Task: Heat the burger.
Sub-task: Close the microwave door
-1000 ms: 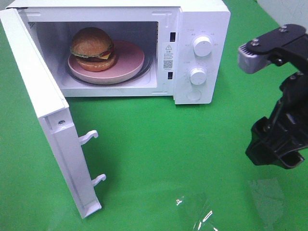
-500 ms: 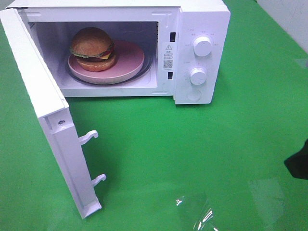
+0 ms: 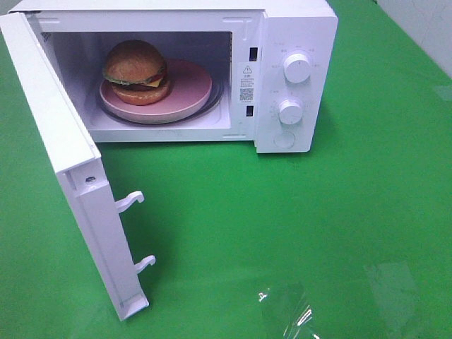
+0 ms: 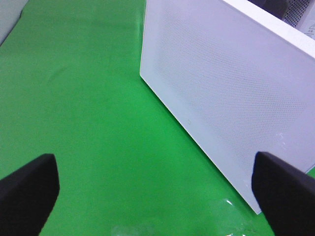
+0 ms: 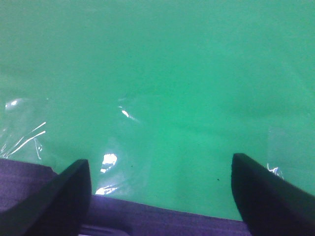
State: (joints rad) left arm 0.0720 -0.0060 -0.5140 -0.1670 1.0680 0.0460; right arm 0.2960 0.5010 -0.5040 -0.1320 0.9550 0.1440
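Left wrist view: found door [image 4: 226, 98] close ahead of spread, empty left gripper [image 4: 153, 164], judged nearer than spread, empty right gripper [image 5: 160, 162], with burger [image 3: 135, 70] on plate [image 3: 192, 88] inside microwave [image 3: 296, 28] beyond that door.

Green table covering [image 3: 318, 212] extends on every visible side of the white microwave [image 3: 296, 35], evenly lit. In front of the microwave, glossy clear patches [image 3: 286, 311] catch white glare. Beyond its right rear corner, a pale wall edge [image 3: 431, 21] shows.

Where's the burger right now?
Exterior high view: the burger sits on the left part of the pink plate inside the microwave, upper left of frame, its door open.
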